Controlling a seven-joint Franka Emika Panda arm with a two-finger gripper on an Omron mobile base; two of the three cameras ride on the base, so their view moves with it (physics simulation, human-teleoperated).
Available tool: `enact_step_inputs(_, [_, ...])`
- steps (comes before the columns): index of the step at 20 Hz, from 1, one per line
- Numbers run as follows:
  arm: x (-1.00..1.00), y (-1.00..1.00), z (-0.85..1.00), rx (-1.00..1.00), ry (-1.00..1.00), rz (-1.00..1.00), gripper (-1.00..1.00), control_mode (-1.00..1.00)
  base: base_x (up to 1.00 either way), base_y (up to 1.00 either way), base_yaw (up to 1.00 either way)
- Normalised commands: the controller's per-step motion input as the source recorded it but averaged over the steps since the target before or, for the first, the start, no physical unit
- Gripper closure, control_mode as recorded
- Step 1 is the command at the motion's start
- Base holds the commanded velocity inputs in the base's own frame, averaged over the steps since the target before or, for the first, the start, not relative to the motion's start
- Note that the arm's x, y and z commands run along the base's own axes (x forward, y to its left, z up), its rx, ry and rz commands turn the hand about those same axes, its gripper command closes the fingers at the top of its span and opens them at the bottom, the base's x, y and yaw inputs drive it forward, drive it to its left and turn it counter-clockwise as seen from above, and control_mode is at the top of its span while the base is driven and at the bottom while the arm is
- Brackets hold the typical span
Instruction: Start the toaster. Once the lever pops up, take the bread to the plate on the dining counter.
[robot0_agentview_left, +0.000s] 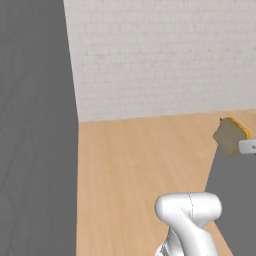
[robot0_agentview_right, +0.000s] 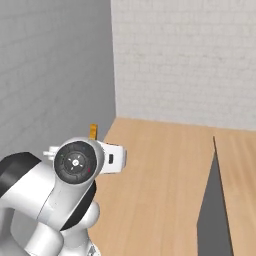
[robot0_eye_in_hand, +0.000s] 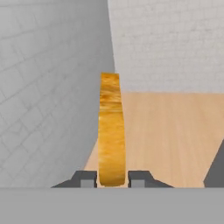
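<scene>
My gripper (robot0_eye_in_hand: 112, 179) is shut on the bread (robot0_eye_in_hand: 110, 131), a tan slice with an orange-brown crust. In the hand view it stands edge-on between the two dark fingertips (robot0_eye_in_hand: 85, 178). From the left base camera the bread (robot0_agentview_left: 230, 135) hangs in the air at the right edge, with the gripper (robot0_agentview_left: 239, 145) just behind it. From the right base camera a sliver of the bread (robot0_agentview_right: 93, 131) pokes up above the white hand (robot0_agentview_right: 113, 159). The toaster and the plate are out of view.
A light-wood surface (robot0_agentview_left: 135, 170) stretches ahead to a white brick wall (robot0_agentview_left: 160, 55). A grey wall (robot0_agentview_left: 35, 125) closes the left side. A dark grey wedge (robot0_agentview_right: 215, 215) cuts into the wood on the right.
</scene>
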Motion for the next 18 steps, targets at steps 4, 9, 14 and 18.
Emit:
enact_step_inputs(4, [0.0, 0.0, 0.0, 0.0, 0.0, 0.0, 1.0, 1.0, 1.0, -0.21, -0.05])
enact_step_inputs(9, [0.0, 0.0, 0.0, 0.0, 0.0, 0.0, 1.0, 1.0, 1.0, -0.01, -0.39])
enact_step_inputs(14, [0.0, 0.0, 0.0, 0.0, 0.0, 0.0, 1.0, 1.0, 0.98, 0.0, -0.69])
enact_step_inputs(18, [0.0, 0.0, 0.0, 0.0, 0.0, 0.0, 1.0, 1.0, 1.0, 0.17, -0.68])
